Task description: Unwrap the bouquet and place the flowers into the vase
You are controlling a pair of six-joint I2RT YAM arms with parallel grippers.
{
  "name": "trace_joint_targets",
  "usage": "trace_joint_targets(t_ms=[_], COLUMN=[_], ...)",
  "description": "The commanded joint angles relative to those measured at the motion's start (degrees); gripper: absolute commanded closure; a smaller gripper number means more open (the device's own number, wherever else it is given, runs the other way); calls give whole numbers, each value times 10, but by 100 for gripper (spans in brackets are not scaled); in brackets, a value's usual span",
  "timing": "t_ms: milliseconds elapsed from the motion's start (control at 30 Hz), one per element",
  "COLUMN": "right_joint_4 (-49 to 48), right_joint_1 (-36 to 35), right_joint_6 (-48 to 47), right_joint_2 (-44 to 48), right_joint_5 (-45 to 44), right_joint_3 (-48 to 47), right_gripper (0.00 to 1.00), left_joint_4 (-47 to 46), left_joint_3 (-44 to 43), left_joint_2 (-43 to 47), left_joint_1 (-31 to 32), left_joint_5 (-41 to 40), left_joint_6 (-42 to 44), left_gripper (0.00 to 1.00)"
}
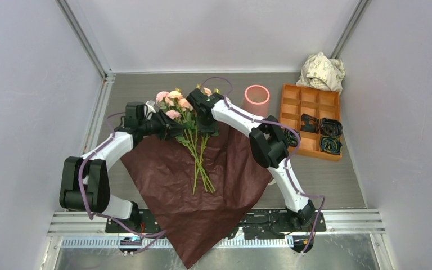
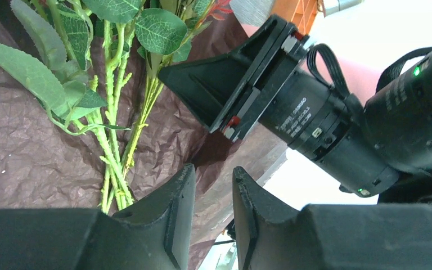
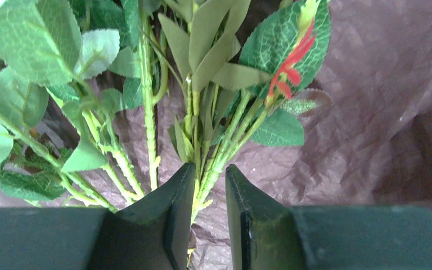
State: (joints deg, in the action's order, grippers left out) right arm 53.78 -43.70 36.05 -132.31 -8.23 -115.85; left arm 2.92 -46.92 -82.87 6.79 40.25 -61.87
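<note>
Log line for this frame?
paper: spread flat; flowers: lying on paper; vase: upright, no flowers; right pincer: part open around flowers; left pincer: beside flowers

Grey worktop (image 1: 332,180) carried dark red paper (image 1: 202,208) overhanging near edge; pink vase (image 1: 256,100), orange tray (image 1: 283,115), paper ball (image 1: 322,71) stood toward far right corner.

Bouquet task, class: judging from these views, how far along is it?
Done: the dark red paper lies spread open, flowers lying loose on it. In hand: the right fingers are still part open around a few stems; the left fingers hang beside them, gripping nothing. Left: lifting the flowers into the vase, which holds none.
</note>
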Motion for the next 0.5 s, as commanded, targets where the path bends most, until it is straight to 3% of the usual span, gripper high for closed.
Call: trace_joint_targets(t_ms=[0,467], right_joint_4=[-16,-23], right_joint_1=[6,10], right_joint_6=[-12,-11], right_joint_2=[-6,-30], right_joint_5=[16,44], right_joint_3=[-34,-55], right_gripper=[67,67], left_joint_4=[18,31], left_joint_3=[-26,-23], left_joint_2=[17,12], left_joint_1=[0,0], left_joint_5=[13,-3], left_joint_6=[37,50], left_gripper=[68,68])
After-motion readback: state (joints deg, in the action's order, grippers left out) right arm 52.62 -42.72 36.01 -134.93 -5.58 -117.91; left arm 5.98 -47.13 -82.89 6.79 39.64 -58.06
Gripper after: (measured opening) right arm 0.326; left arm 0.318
